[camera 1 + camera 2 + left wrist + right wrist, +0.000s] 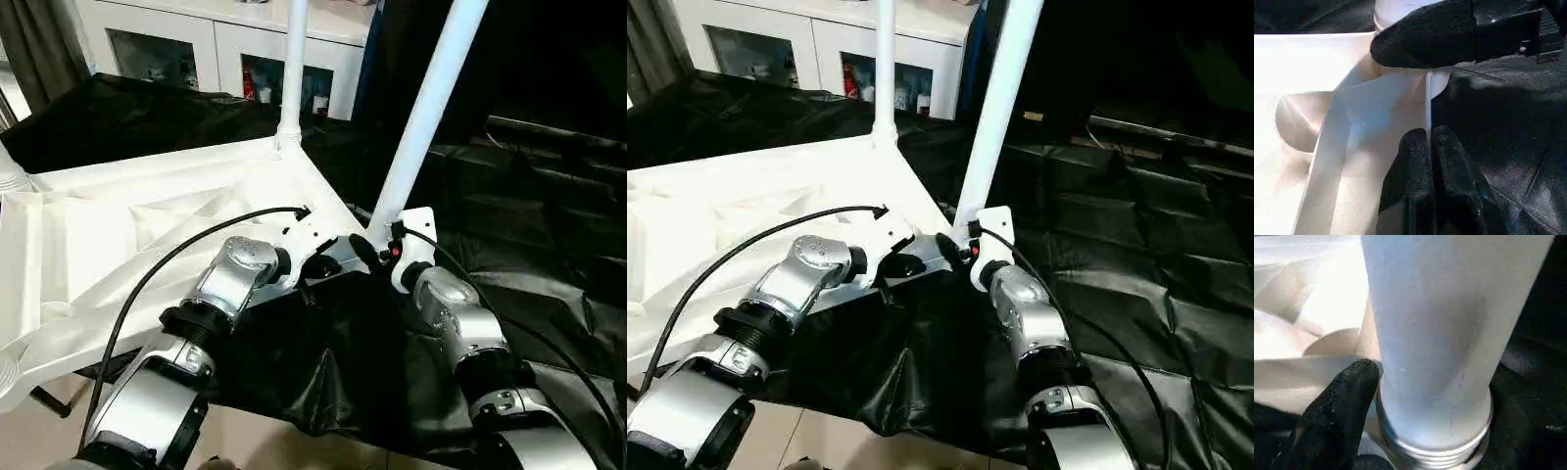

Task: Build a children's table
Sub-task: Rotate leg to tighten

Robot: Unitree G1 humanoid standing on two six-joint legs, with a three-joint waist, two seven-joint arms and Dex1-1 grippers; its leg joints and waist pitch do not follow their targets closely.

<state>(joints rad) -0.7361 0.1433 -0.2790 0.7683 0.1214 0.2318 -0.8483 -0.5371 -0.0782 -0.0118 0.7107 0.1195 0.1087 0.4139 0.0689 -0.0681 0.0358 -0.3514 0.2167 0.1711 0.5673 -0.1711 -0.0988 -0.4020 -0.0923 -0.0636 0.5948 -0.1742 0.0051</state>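
The children's table top lies white and ribbed side up on the black-draped work table. One white leg stands upright in its far corner socket. A second leg leans to the right at the near right corner, and its threaded base sits at the socket. My left gripper is shut on the top's thin rim just beside that corner. My right gripper is at the base of the leaning leg, right up against it.
The black drape covers the work table to the right and behind. A white cabinet with glass doors stands at the back. The foot of another leg shows at the far left. The top's near left part overhangs the floor.
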